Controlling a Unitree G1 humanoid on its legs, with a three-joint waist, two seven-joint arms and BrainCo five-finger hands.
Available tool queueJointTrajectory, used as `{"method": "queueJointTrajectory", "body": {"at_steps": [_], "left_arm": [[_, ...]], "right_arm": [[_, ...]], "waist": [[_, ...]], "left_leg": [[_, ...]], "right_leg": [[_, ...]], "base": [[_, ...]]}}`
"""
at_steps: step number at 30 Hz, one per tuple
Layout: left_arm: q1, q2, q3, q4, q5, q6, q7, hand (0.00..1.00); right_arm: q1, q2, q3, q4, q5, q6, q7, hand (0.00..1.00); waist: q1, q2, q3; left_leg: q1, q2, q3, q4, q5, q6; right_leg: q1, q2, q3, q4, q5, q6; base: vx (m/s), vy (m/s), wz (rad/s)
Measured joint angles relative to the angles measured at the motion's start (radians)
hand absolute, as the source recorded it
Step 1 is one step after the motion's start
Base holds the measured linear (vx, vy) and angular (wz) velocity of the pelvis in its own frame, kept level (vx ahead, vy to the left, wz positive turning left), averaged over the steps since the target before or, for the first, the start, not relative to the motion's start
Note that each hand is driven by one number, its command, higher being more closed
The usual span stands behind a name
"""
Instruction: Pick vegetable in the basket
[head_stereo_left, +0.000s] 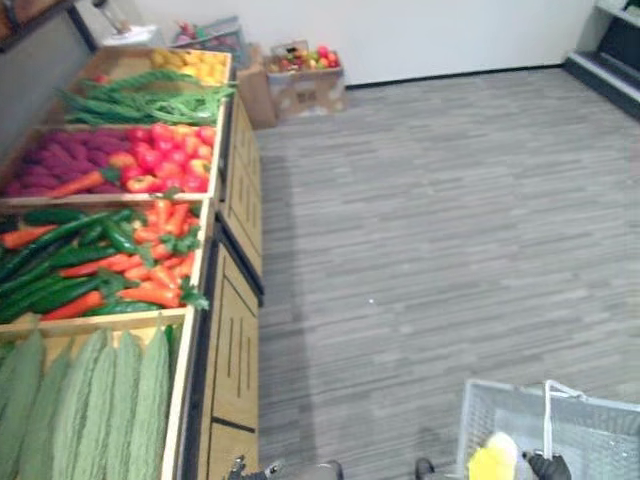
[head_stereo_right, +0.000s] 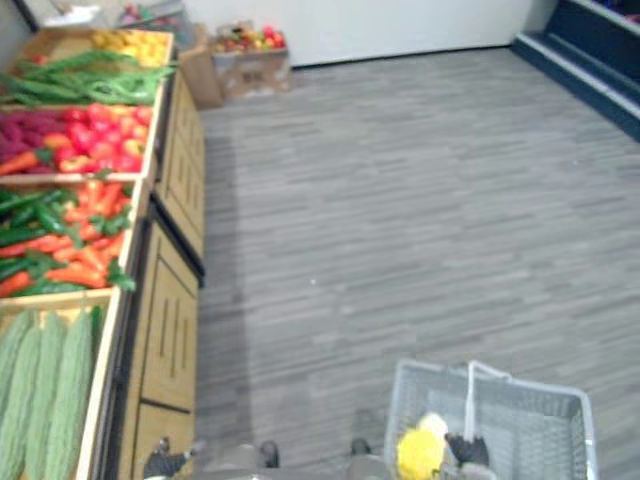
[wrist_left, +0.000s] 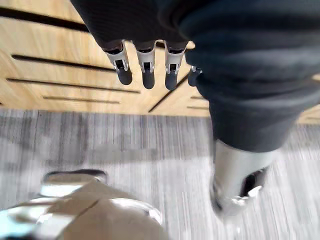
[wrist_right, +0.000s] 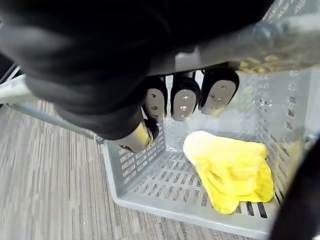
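Note:
A grey plastic basket (head_stereo_left: 590, 420) hangs low at my right side. A yellow vegetable (wrist_right: 232, 170) lies on its slatted bottom and also shows as the yellow vegetable (head_stereo_right: 420, 452) from above. My right hand (wrist_right: 185, 100) is curled round the basket's handle (head_stereo_right: 470, 400), and the right hand (head_stereo_left: 548, 466) sits at the view's lower edge. My left hand (wrist_left: 145, 65) hangs beside the wooden stand (wrist_left: 60, 75) with straight fingers and nothing in it.
Along the left stand wooden crates: ridged pale green gourds (head_stereo_left: 90, 400), carrots with cucumbers (head_stereo_left: 100, 260), red apples (head_stereo_left: 160, 155), green beans (head_stereo_left: 140, 100). A cardboard box of produce (head_stereo_left: 300, 75) sits by the far wall. Grey plank floor (head_stereo_left: 430, 220) spreads to the right.

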Motion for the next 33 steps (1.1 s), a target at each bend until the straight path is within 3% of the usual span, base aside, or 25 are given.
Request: {"method": "queueJointTrajectory", "body": {"at_steps": [1,2,3,4,5,6,8,10,11,13,14,15,16,17,21,22,23,24,26,28,29,31,33], "left_arm": [[0.009,0.011,-0.032,0.0,0.002,0.001,-0.006,0.0],[0.012,0.022,-0.05,0.001,0.002,0.002,-0.011,0.0],[0.008,0.047,-0.09,0.001,0.002,0.002,-0.016,0.0],[0.008,0.055,-0.111,-0.001,0.003,0.001,-0.019,0.0],[-0.002,0.055,-0.124,-0.002,0.002,0.001,-0.021,0.0],[-0.015,0.054,-0.124,-0.003,0.002,0.001,-0.021,0.0],[-0.047,0.048,-0.106,-0.003,-0.001,0.002,-0.016,0.0],[-0.054,0.041,-0.084,-0.003,-0.001,0.002,-0.014,0.0],[-0.064,0.038,-0.066,-0.003,-0.002,0.001,-0.013,0.0],[-0.082,0.036,-0.041,-0.003,-0.003,0.0,-0.012,0.0],[-0.086,0.036,-0.019,-0.003,-0.002,0.0,-0.012,0.0],[-0.086,0.032,-0.005,0.0,-0.003,0.001,-0.012,0.0],[-0.096,0.004,0.012,0.001,-0.003,-0.002,-0.013,0.0],[-0.102,-0.008,0.023,0.0,-0.003,-0.002,-0.013,0.0],[-0.091,-0.034,0.033,0.013,-0.004,-0.003,-0.012,0.0],[-0.091,-0.035,0.035,0.029,-0.004,-0.004,-0.012,0.0],[-0.091,-0.035,0.036,0.037,-0.004,-0.003,-0.013,0.0],[-0.078,-0.037,0.036,0.039,-0.004,0.0,-0.014,0.0],[-0.065,-0.027,0.037,0.037,-0.01,-0.004,-0.018,0.0],[-0.05,-0.005,0.037,0.037,-0.009,0.0,-0.018,0.0],[-0.046,0.001,0.035,0.036,-0.009,0.0,-0.018,0.0],[-0.035,0.009,0.023,0.037,-0.008,0.001,-0.018,0.0],[-0.018,0.012,-0.006,0.037,-0.005,0.0,-0.016,0.0]], "right_arm": [[-0.004,0.007,0.004,0.0,-0.001,-0.001,0.004,1.0],[-0.001,0.01,0.006,-0.002,-0.002,-0.003,0.011,1.0],[0.014,0.014,0.003,0.0,-0.001,-0.004,0.016,1.0],[0.025,0.017,0.002,0.001,-0.001,-0.002,0.015,1.0],[0.037,0.015,0.001,0.002,0.0,0.0,0.014,1.0],[0.036,0.015,-0.002,0.002,-0.001,0.001,0.013,1.0],[0.032,0.017,0.0,0.003,-0.001,0.01,0.018,1.0],[0.031,0.017,0.0,0.003,-0.001,0.014,0.017,1.0],[0.033,0.017,-0.001,0.003,0.0,0.015,0.017,1.0],[0.035,0.017,-0.006,0.003,0.002,0.02,0.015,1.0],[0.035,0.016,-0.011,0.008,0.003,0.027,0.015,1.0],[0.032,0.012,-0.018,0.008,0.002,0.035,0.014,1.0],[0.026,0.005,-0.037,0.009,-0.001,0.04,0.012,1.0],[0.018,0.006,-0.046,0.008,0.0,0.04,0.014,1.0],[0.004,-0.013,-0.073,0.031,-0.001,0.036,0.015,1.0],[-0.009,-0.014,-0.082,0.052,-0.001,0.035,0.016,1.0],[-0.01,-0.014,-0.081,0.055,-0.001,0.035,0.017,1.0],[-0.011,-0.015,-0.079,0.055,-0.001,0.034,0.018,1.0],[-0.018,-0.028,-0.078,0.073,-0.001,0.033,0.015,1.0],[-0.025,-0.041,-0.076,0.089,0.0,0.034,0.012,1.0],[-0.022,-0.043,-0.077,0.089,0.0,0.034,0.01,1.0],[-0.016,-0.051,-0.088,0.089,0.002,0.033,0.008,1.0],[-0.005,-0.055,-0.098,0.084,0.008,0.032,0.006,1.0]], "waist": [[0.0,-0.003,0.0],[-0.007,-0.013,-0.003],[-0.023,-0.034,0.003],[-0.026,-0.015,-0.001],[-0.047,-0.011,0.002],[-0.055,0.007,0.007],[-0.055,0.005,0.03],[-0.058,0.022,0.032],[-0.063,0.035,0.03],[-0.068,0.034,0.029],[-0.071,0.021,0.028],[-0.069,0.029,0.032],[-0.064,0.057,0.033],[-0.066,0.045,0.038],[-0.065,0.061,0.016],[-0.074,0.075,0.009],[-0.077,0.07,0.011],[-0.082,0.056,0.02],[-0.067,0.048,0.024],[-0.05,0.023,0.033],[-0.05,0.018,0.034],[-0.051,0.007,0.035],[-0.049,0.016,0.031]], "left_leg": [[0.026,0.0,0.021,0.011,-0.022,0.007],[0.04,-0.002,0.02,0.021,-0.034,0.009],[0.072,-0.005,0.006,0.037,-0.06,0.006],[0.092,-0.004,-0.013,0.044,-0.073,-0.001],[0.119,0.007,-0.045,0.042,-0.078,-0.001],[0.131,0.012,-0.055,0.039,-0.078,0.0],[0.205,0.027,-0.068,-0.002,-0.077,0.001],[0.249,0.061,-0.071,-0.036,-0.073,-0.007],[0.271,0.089,-0.073,-0.061,-0.066,-0.019],[0.306,0.114,-0.089,-0.093,-0.061,-0.029],[0.324,0.122,-0.099,-0.1,-0.062,-0.031],[0.334,0.136,-0.106,-0.096,-0.061,-0.036],[0.328,0.159,-0.129,-0.078,-0.018,-0.066],[0.329,0.149,-0.169,-0.06,0.044,-0.077],[0.282,0.175,-0.275,0.072,0.178,-0.081],[0.222,0.179,-0.319,0.188,0.257,-0.096],[0.185,0.178,-0.339,0.252,0.317,-0.12],[0.112,0.175,-0.347,0.387,0.43,-0.15],[0.001,0.182,-0.294,0.615,0.372,-0.143],[-0.119,0.175,-0.19,0.735,0.248,-0.065],[-0.154,0.169,-0.169,0.732,0.228,-0.055],[-0.258,0.146,-0.078,0.628,0.189,-0.045],[-0.276,0.124,0.1,0.334,0.252,-0.013]], "right_leg": [[-0.09,0.001,-0.024,0.225,0.0,0.008],[-0.125,0.002,-0.037,0.329,0.02,0.029],[-0.168,-0.001,-0.059,0.465,0.089,0.052],[-0.19,-0.004,-0.075,0.544,0.148,0.041],[-0.224,-0.003,-0.1,0.63,0.261,0.045],[-0.243,-0.002,-0.112,0.662,0.289,0.049],[-0.26,-0.021,-0.185,0.628,0.119,-0.035],[-0.26,-0.023,-0.258,0.492,0.08,-0.062],[-0.26,-0.025,-0.289,0.342,0.083,-0.059],[-0.256,-0.037,-0.282,0.105,0.109,-0.031],[-0.239,-0.055,-0.283,-0.015,0.217,-0.013],[-0.23,-0.046,-0.298,-0.008,0.257,-0.011],[-0.234,-0.032,-0.322,0.046,0.197,-0.041],[-0.246,-0.056,-0.326,0.141,0.123,-0.043],[-0.192,-0.051,-0.389,0.197,0.009,-0.085],[-0.145,-0.044,-0.421,0.167,0.003,-0.096],[-0.116,-0.042,-0.435,0.146,0.001,-0.098],[-0.045,-0.038,-0.456,0.087,-0.001,-0.102],[0.042,-0.029,-0.461,0.017,-0.005,-0.11],[0.171,-0.038,-0.481,-0.065,-0.022,-0.095],[0.196,-0.047,-0.498,-0.075,-0.029,-0.088],[0.256,-0.077,-0.546,-0.087,-0.056,-0.053],[0.308,-0.089,-0.596,-0.087,-0.094,-0.01]], "base": [[0.2,0.024,-0.41],[0.23,0.027,-0.13],[0.22,0.019,0.24],[0.37,0.02,0.46],[0.32,0.007,0.46],[0.39,-0.018,0.5],[0.36,-0.067,0.21],[0.35,-0.101,0.15],[0.31,-0.12,0.3],[0.49,-0.243,0.47],[0.57,-0.323,0.44],[0.56,-0.326,0.33],[0.61,-0.387,0.35],[0.59,-0.377,0.36],[0.48,-0.28,0.33],[0.43,-0.238,0.51],[0.39,-0.216,0.54],[0.33,-0.165,0.42],[0.29,-0.112,0.2],[0.27,-0.024,0.25],[0.22,0.033,0.56],[0.2,0.1,0.61],[0.33,0.178,0.82]]}}
